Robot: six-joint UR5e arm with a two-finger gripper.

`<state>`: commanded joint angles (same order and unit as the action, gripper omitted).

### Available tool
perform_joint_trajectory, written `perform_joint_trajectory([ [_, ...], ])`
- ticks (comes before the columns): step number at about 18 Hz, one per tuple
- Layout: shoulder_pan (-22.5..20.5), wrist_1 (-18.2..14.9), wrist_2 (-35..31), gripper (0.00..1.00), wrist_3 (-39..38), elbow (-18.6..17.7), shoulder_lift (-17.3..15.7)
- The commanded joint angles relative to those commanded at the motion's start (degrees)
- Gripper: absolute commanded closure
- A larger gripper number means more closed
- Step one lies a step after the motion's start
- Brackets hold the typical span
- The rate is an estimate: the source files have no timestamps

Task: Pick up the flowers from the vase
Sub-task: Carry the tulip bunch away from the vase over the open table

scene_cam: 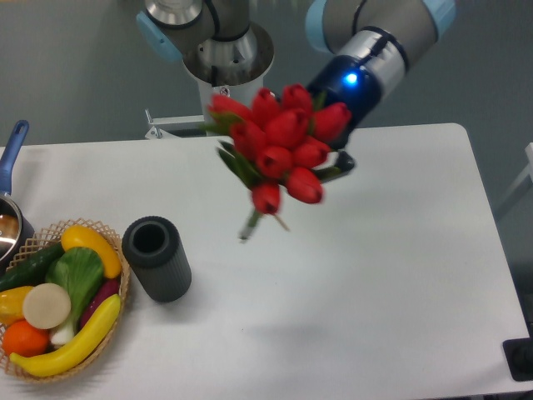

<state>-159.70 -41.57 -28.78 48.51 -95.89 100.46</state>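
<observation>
- Fixed camera view: the bunch of red tulip flowers with green leaves and stems (279, 154) hangs in the air above the white table (400, 250), well clear of it and slightly blurred.
- The two-finger gripper (333, 162) is mostly hidden behind the blooms; one dark finger shows at the bunch's right edge, clamped on the flowers.
- A blue light glows on the arm's wrist above the bunch.
- The short dark grey ribbed vase (156, 257) stands upright at the table's left, its round mouth open, well apart from the stems.
- Just beside the vase sits a woven wicker basket (121, 279) of yellow, green and orange produce.
- A blue-handled pot (10, 179) shows at the left edge.
</observation>
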Motion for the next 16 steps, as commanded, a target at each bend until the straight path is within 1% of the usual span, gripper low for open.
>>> perform_joint_trajectory([
  [2,-0.26,-0.17,-9.05,0.97,2.09,-0.44,0.00],
  [3,-0.44,-0.26,-12.06,0.97,4.37,-0.79,0.00],
  [5,-1.40,-0.35,-18.04,0.97,9.99,-2.37,0.00],
  [7,-1.41,-0.79,-24.19,0.97,14.14,-4.21,0.09],
  [9,-1.49,-0.62,-30.69,0.97,14.85,-6.41,0.17],
  [10,-1.50,-0.62,-32.72,0.98,14.86,-6.77,0.26],
  [12,-1.23,-0.62,-35.80,0.98,14.77,-6.16,1.75],
  [14,-0.53,-0.62,-41.24,0.97,14.86,-4.67,3.77],
  [16,1.75,-0.79,-45.47,0.97,14.94,-3.00,5.70],
])
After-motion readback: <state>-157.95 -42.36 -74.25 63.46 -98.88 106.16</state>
